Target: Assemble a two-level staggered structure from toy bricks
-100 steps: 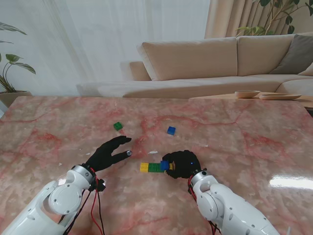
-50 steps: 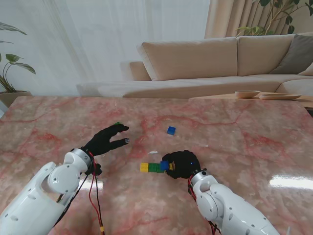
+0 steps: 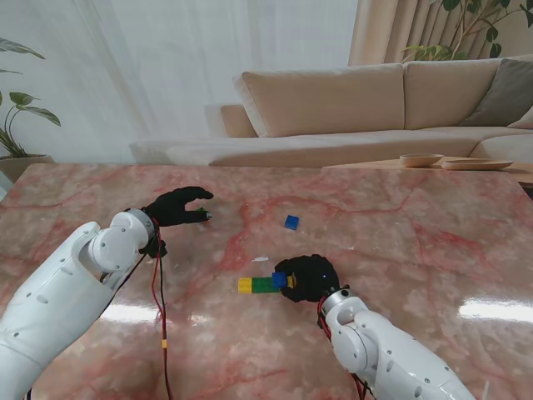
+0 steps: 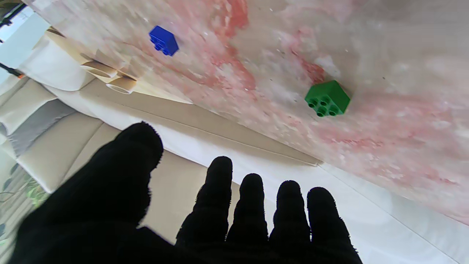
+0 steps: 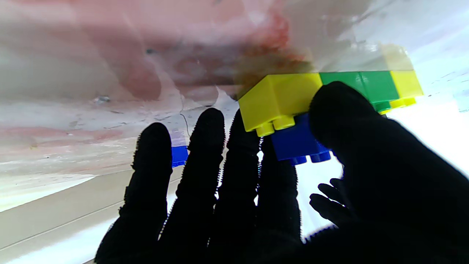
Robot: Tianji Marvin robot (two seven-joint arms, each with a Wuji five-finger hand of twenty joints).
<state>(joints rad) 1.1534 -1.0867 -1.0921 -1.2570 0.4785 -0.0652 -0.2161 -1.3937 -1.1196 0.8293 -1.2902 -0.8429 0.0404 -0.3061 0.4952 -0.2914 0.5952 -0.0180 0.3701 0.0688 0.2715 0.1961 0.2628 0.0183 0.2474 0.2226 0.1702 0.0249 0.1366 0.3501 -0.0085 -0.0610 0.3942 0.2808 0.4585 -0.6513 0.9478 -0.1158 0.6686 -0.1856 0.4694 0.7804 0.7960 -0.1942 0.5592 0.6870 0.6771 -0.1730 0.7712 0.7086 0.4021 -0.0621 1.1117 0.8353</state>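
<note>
A row of yellow [image 3: 245, 285], green [image 3: 263, 284] and yellow [image 5: 278, 99] bricks lies on the marble table [image 3: 400, 233] in front of me. A blue brick [image 3: 280, 280] sits on top of that row, across the green brick and the yellow one beside it. My right hand [image 3: 306, 277] is closed on the blue brick [image 5: 296, 141], thumb on one side and fingers on the other. My left hand [image 3: 179, 207] hovers open, farther away on the left. Its fingers [image 4: 253, 205] stretch over a loose green brick [image 4: 327, 98], which the hand hides in the stand view. Another blue brick [image 3: 291, 222] lies loose.
A beige sofa [image 3: 350, 100] stands beyond the table's far edge. A low side table with shallow bowls [image 3: 420, 160] is at the far right, and a plant [image 3: 17, 117] at the far left. Red cables [image 3: 158, 333] hang from my left wrist.
My left hand has moved away from me and to the left, and now covers the green brick in the stand view. My right hand and the brick row have not moved.
</note>
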